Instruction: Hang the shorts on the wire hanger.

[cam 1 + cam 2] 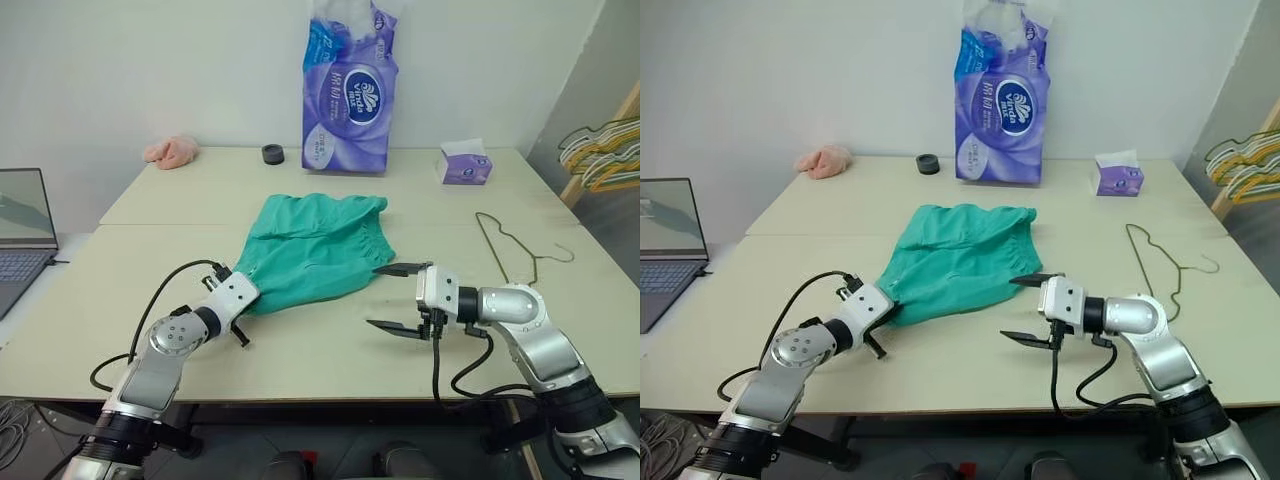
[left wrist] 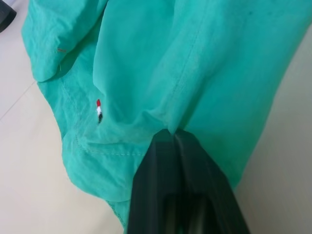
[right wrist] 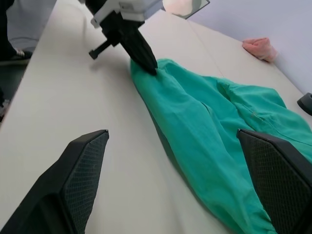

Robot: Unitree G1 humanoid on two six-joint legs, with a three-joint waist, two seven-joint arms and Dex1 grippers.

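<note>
Lying crumpled across the middle of the table (image 1: 120,330), the teal-green shorts (image 1: 315,245) have their near corner pinched in the left gripper (image 3: 148,63), whose black fingers (image 2: 183,161) are pressed together on a small fold of cloth at the hem. That bite looks shallow, so the fabric may slip free as soon as the arm lifts, and the rest of the garment could drag along the tabletop rather than rise cleanly. The right gripper (image 1: 402,298) hovers just beside the opposite edge of the shorts with its jaws spread wide and nothing between them; if it closes where it is, it may catch only one thin layer or miss the cloth altogether. The wire hanger (image 1: 520,245) lies flat well apart to the robot's right, near the table's far-right side, so the shorts must be carried over to it, and a loose grip risks dropping them on the way. Because the wire is thin and lies flat, picking it up or threading a leg over it is probably fiddly. A tissue box (image 1: 464,165) stands behind the hanger, seemingly clear of the path.
</note>
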